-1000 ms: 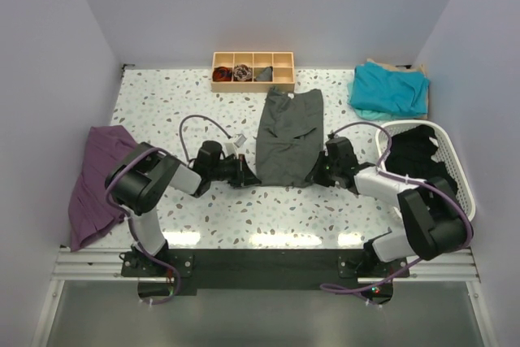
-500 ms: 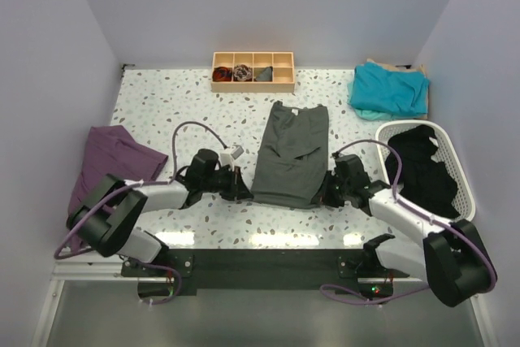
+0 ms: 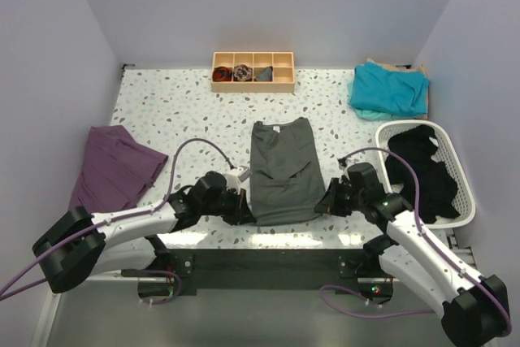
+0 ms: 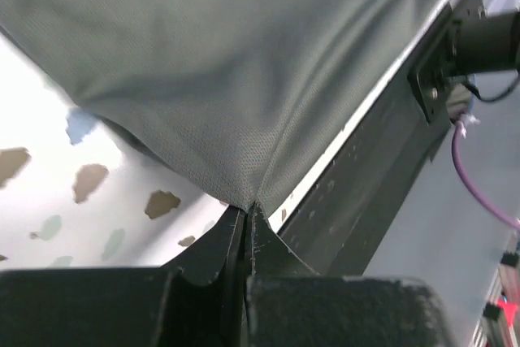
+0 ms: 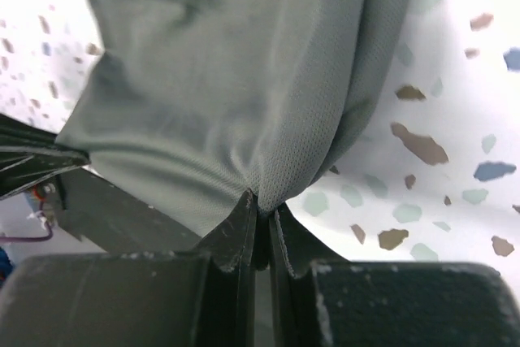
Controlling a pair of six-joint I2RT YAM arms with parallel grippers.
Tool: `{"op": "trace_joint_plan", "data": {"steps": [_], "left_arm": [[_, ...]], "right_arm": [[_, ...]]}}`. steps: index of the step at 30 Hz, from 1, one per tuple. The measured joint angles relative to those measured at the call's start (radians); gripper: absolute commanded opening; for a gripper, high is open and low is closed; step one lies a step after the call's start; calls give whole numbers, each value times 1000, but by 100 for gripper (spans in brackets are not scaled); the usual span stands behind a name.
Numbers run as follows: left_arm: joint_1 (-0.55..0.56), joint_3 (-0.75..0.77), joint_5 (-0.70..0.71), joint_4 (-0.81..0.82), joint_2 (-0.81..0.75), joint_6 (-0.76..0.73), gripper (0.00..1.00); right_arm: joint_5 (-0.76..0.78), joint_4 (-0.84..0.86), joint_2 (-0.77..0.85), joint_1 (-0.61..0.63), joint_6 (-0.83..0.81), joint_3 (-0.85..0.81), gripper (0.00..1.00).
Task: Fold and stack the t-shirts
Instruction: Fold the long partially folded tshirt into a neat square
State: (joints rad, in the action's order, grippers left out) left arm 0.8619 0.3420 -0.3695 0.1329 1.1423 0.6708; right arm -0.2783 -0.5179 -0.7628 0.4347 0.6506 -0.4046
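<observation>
Two arms stretch low from the near edge, the left arm [image 3: 138, 219] angling in from the left and the right arm [image 3: 414, 233] from the right. The left jaws and right jaws are each pinched shut on a near corner of the one grey shirt [image 3: 283, 170], which lies lengthwise at the middle of the surface [image 3: 187, 111]. One purple cloth [image 3: 114, 170] lies left. One basket [image 3: 460, 188] holding black cloth [image 3: 422, 170] sits right. Beyond are one tray [image 3: 253, 85] and one teal shirt [image 3: 390, 88].
</observation>
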Motion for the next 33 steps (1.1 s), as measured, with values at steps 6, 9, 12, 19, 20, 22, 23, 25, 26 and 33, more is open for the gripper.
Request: {"op": "trace_joint_plan", "data": {"steps": [6, 9, 12, 19, 20, 22, 23, 25, 26, 33], "left_arm": [[0, 175, 134, -125, 29, -24, 0], [0, 276, 207, -168, 73, -49, 0], [-16, 371, 255, -191, 129, -81, 0], [-149, 544, 261, -203, 288, -144, 0], [-177, 569, 254, -203, 317, -154, 0], [-220, 606, 246, -203, 366, -169, 0], [-239, 629, 239, -205, 394, -178, 0], [-274, 689, 227, -207, 462, -195, 0], [-287, 722, 219, -205, 498, -202, 0], [-385, 915, 140, -158, 729, -227, 0]], "right_arm": [[31, -21, -96, 0, -55, -149, 5], [61, -21, -175, 0, -90, -221, 7], [100, -19, -261, 0, -123, -306, 8], [157, 5, -519, 0, -198, -524, 8], [165, 10, -562, -1, -209, -559, 8], [180, 14, -647, -3, -228, -629, 7], [184, 17, -690, -5, -237, -666, 7], [190, 18, -769, -12, -254, -740, 8], [190, 19, -808, -18, -264, -776, 8], [185, 26, -1117, -85, -304, -1093, 15]]}}
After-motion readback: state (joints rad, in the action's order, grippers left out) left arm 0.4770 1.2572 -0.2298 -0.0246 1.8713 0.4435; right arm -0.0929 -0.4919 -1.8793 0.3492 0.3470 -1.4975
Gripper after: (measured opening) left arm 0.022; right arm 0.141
